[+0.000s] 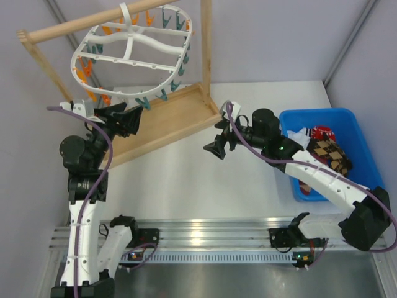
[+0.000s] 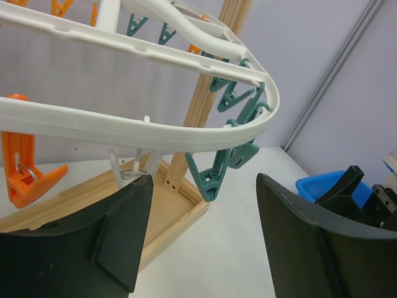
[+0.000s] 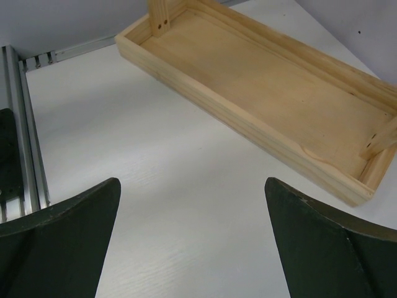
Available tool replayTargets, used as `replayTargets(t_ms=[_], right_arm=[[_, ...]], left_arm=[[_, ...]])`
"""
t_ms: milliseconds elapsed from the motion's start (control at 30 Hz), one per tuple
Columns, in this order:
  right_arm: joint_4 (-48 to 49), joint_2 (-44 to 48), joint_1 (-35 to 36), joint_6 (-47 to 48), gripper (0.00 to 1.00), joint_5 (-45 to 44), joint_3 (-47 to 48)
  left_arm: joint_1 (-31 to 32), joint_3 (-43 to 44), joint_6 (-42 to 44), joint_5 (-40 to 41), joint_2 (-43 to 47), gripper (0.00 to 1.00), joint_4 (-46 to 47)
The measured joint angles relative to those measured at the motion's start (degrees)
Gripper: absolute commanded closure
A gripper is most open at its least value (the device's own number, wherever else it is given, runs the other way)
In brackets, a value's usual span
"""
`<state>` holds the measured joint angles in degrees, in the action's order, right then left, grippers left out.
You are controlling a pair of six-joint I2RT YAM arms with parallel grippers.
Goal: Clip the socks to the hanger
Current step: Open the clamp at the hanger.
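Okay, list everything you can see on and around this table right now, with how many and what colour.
hanger: one, white, hung from the wooden rack's pole
clips: many, orange and teal, around the hanger's rim
wooden rack: one, pale wood, far left of the table
bin: one, blue, right of the table
socks: at least three, white, red, brown argyle, in the bin
table: one, white
left arm's fingers: two, black, open, just below the hanger's rim
right arm's fingers: two, black, open, over the table's middle
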<state>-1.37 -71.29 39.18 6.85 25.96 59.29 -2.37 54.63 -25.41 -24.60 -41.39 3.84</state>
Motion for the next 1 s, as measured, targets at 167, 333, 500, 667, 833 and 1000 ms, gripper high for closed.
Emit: replayTargets(t_ms=[167,333,500,667,833,1000], right_arm=[[0.72,-0.48,0.17,0.17,0.00,-0.85,0.28],[1.03,-0.55,0.20,0.66,0.00,-2.21,0.39],[1.38,-0.55,0.20,1.01,0.00,-2.97,0.39],[1.81,-0.55,0.20,1.05,0.00,-3.78,0.37],[1.86,-0.55,0.20,1.07,0.00,-4.33,0.37],[1.88,-0.59,0.20,1.07,0.00,-4.96,0.37]], left_arm=[[0.79,1.38,0.09,1.18,-2.27,0.28,0.04],[1.57,2.43,0.70,1.64,-3.87,0.28,-0.98],[2.14,3.69,1.92,3.08,-4.90,0.29,-2.08],[4.33,5.97,2.82,5.33,-6.45,0.32,-3.08],[6.27,7.34,3.72,7.28,-7.45,0.34,-4.90],[7.78,7.91,5.90,9.44,-8.07,0.34,-6.69]])
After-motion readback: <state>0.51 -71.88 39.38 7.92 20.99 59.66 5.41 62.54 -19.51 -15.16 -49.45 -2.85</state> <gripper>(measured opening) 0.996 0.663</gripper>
